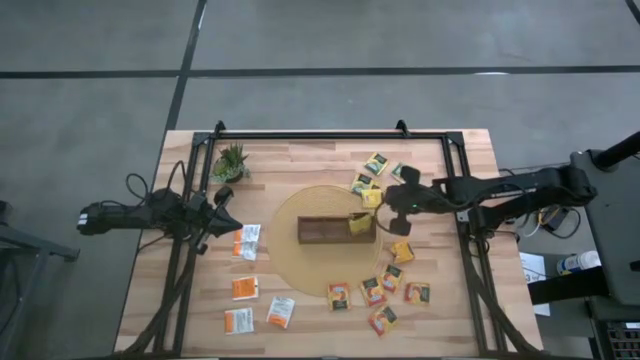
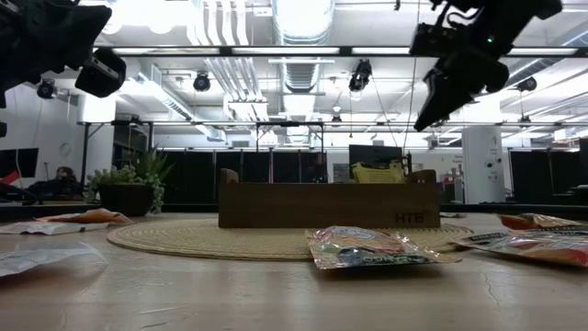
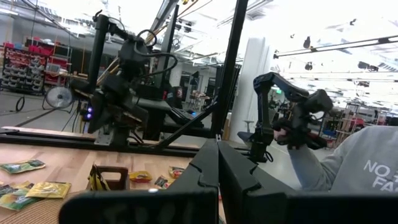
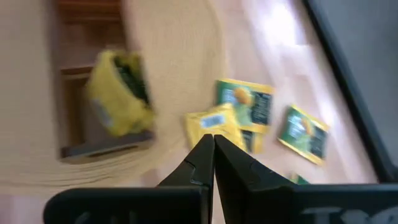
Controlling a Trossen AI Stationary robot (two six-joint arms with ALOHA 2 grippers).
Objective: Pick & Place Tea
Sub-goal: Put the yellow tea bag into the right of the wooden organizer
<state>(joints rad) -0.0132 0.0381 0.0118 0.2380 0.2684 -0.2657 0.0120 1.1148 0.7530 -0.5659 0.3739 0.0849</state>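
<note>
Foil-thin tea sachets point(image 1: 383, 291) scattered around the round mat, one already in the tray point(image 1: 322, 231) mid-frame, look light, floppy and slippery, so I'd pinch an edge; left gripper point(image 1: 226, 222) and right gripper point(image 1: 392, 214) both clenched empty.

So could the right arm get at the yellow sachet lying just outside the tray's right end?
Probably yes: the right gripper hangs shut just above that yellow sachet, nothing between them, though its fingers must open first.

Tea sachets point(image 1: 372, 291) scattered flat, one yellow sachet point(image 1: 359, 223) in tray point(image 1: 320, 231)
</note>
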